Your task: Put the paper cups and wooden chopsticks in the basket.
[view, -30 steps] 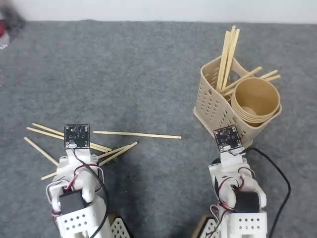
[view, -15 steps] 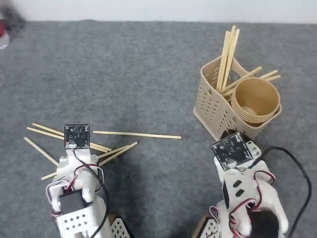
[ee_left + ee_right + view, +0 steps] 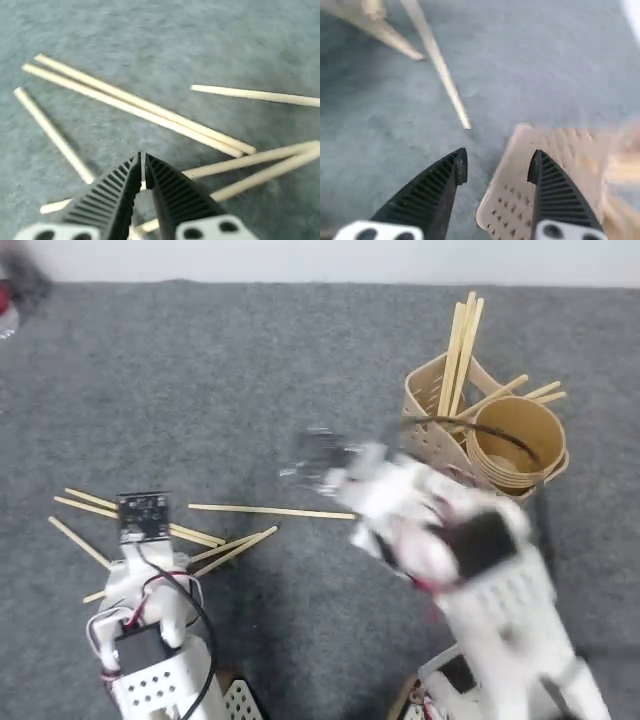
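Several wooden chopsticks (image 3: 225, 545) lie loose on the grey mat at the left, and one long chopstick (image 3: 270, 511) points toward the middle. My left arm (image 3: 143, 517) stands over them. In its wrist view the left gripper (image 3: 143, 159) is shut and empty just above the chopsticks (image 3: 145, 107). The beige basket (image 3: 425, 420) at the right holds a stack of paper cups (image 3: 515, 440) and upright chopsticks (image 3: 460, 340). My right arm (image 3: 440, 530) stretches, blurred, from the basket toward the mat's middle. The right gripper (image 3: 497, 162) is open and empty, between a chopstick (image 3: 440, 70) and the basket (image 3: 560, 145).
A grey mat (image 3: 250, 370) covers the table, with open room across its far half. A black cable (image 3: 480, 430) from the right arm crosses in front of the basket. Both arm bases stand at the near edge.
The right arm has swung up from beside the basket and leftward toward the end of the long chopstick. The left arm has barely shifted.
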